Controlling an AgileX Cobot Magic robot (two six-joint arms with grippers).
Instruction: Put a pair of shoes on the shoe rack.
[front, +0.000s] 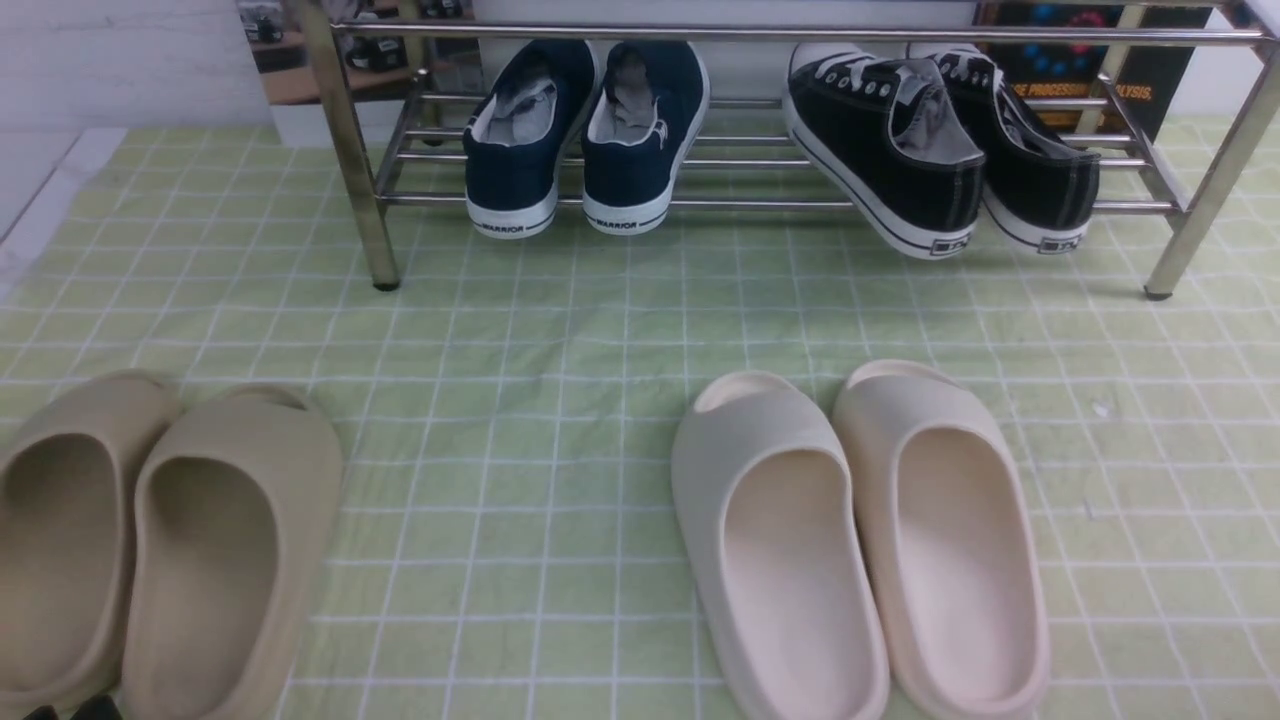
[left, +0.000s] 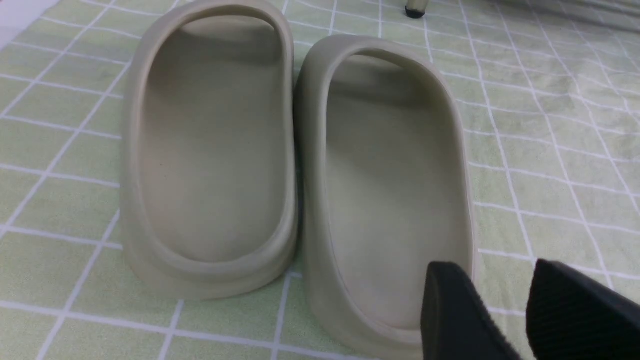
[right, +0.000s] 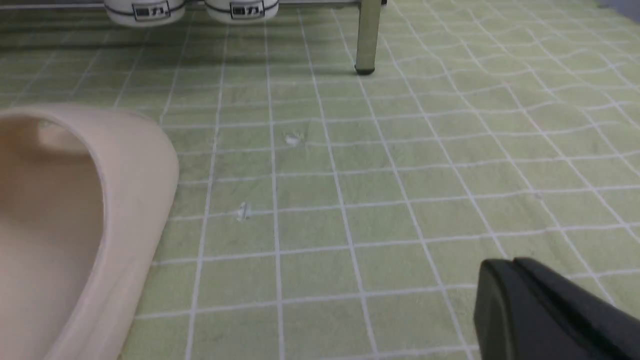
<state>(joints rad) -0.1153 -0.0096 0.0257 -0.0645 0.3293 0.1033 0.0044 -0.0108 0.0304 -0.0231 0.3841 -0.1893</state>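
The pair of shoes, two black canvas sneakers (front: 885, 150) (front: 1035, 165) with white soles, sits on the right part of the chrome shoe rack (front: 700, 203). Their heels overhang the front bar and the left one tilts. The right wrist view shows their white heels (right: 137, 9) beside a rack leg (right: 367, 35). My left gripper (left: 495, 274) is open with nothing between its fingers, hovering at the heel edge of a tan slide. My right gripper (right: 506, 267) is shut and empty, low over the cloth, to the right of the cream slides.
Navy WARRIOR sneakers (front: 585, 140) occupy the rack's left part. A pair of tan slides (front: 170, 540) (left: 300, 160) lies at the near left and a pair of cream slides (front: 860, 540) (right: 65, 215) at the near middle, all on a green checked cloth (front: 520, 400).
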